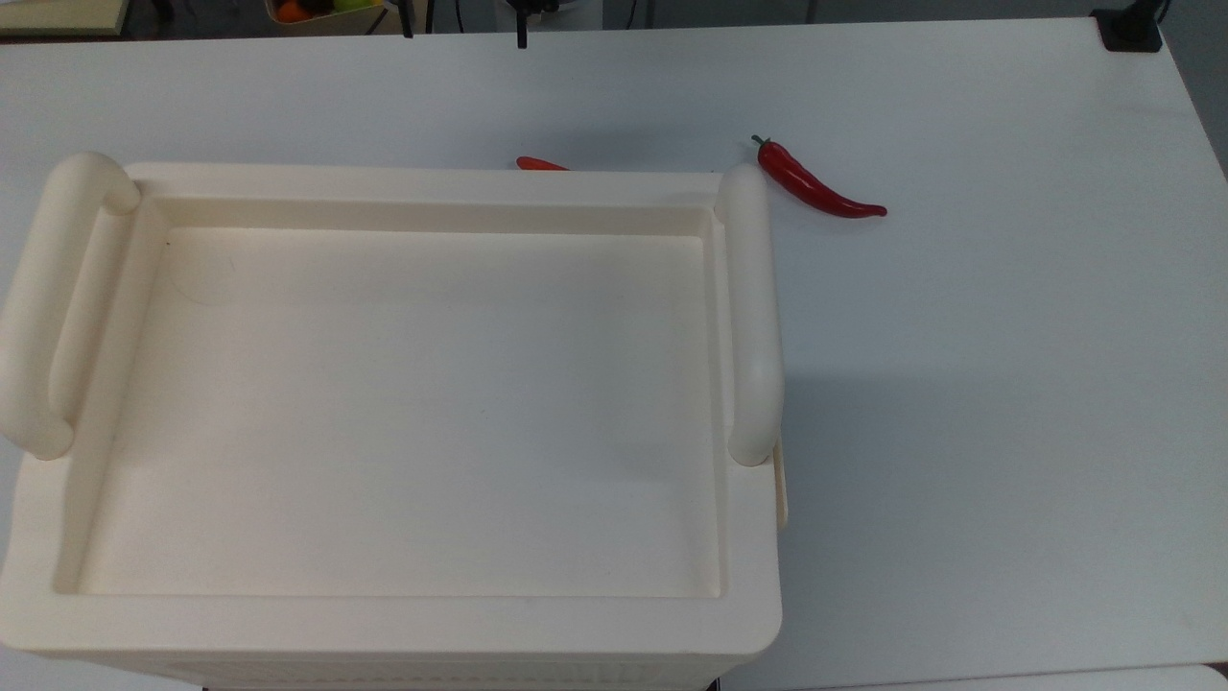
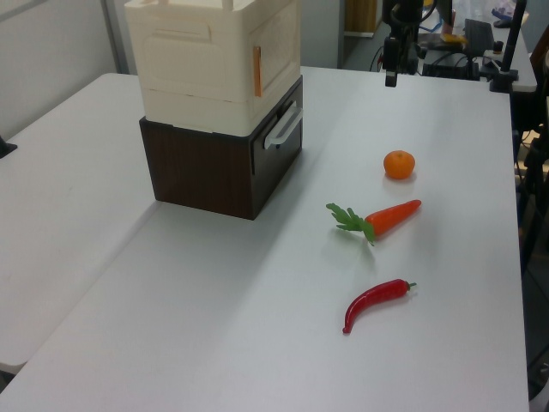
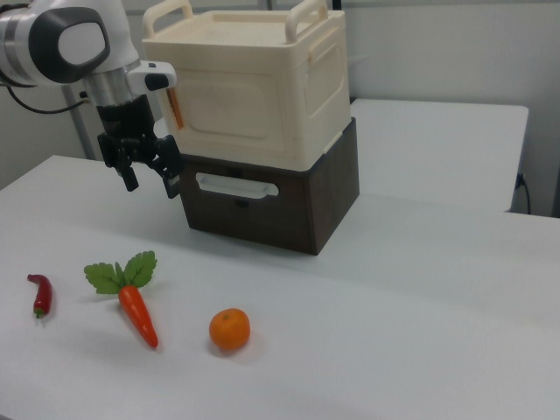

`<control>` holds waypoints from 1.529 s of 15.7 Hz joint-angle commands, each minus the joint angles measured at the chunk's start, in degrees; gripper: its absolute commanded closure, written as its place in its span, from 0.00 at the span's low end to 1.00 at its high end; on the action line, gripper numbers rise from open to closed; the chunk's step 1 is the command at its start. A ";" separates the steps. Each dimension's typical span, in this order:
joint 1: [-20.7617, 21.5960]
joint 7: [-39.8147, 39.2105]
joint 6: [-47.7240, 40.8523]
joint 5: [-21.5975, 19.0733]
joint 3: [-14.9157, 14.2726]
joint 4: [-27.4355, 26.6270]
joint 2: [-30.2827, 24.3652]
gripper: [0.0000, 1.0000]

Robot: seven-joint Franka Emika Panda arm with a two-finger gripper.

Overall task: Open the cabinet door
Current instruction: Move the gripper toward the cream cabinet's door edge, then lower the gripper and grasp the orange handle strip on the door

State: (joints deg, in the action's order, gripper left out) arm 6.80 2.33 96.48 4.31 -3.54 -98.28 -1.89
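my gripper [image 3: 147, 172], fingers spread and empty, hangs just beside the cabinet [image 3: 254, 87], at the right view's left. the cabinet door [image 3: 229, 107], shut, faces the camera, its orange-edged vertical side nearest me.

- Red chili pepper [image 2: 377, 302]: lies on the white table [image 2: 214, 326] in the lower right of the left view; in the top view it [image 1: 815, 182] sits right of centre near the upper edge.
- Carrot [image 2: 386, 218] with green leaves: centre right of the left view, between chili and orange; lower left of the right view [image 3: 136, 306].
- Orange [image 2: 399, 164]: right of centre in the left view, apart from the carrot; lower centre of the right view [image 3: 229, 329].
- Dark brown drawer unit [image 2: 206, 172] with a pale handle [image 2: 283, 129]: upper left of the left view.
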 commanded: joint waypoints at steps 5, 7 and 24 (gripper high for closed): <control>-0.65 -0.66 -0.76 0.00 -0.33 1.24 0.48 0.00; -0.65 -0.31 -1.12 -0.44 -0.42 4.40 2.85 0.00; 8.92 11.64 25.59 1.57 0.11 17.60 15.77 0.00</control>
State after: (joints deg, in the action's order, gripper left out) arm 13.35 12.53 118.23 3.08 -2.92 -81.97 12.00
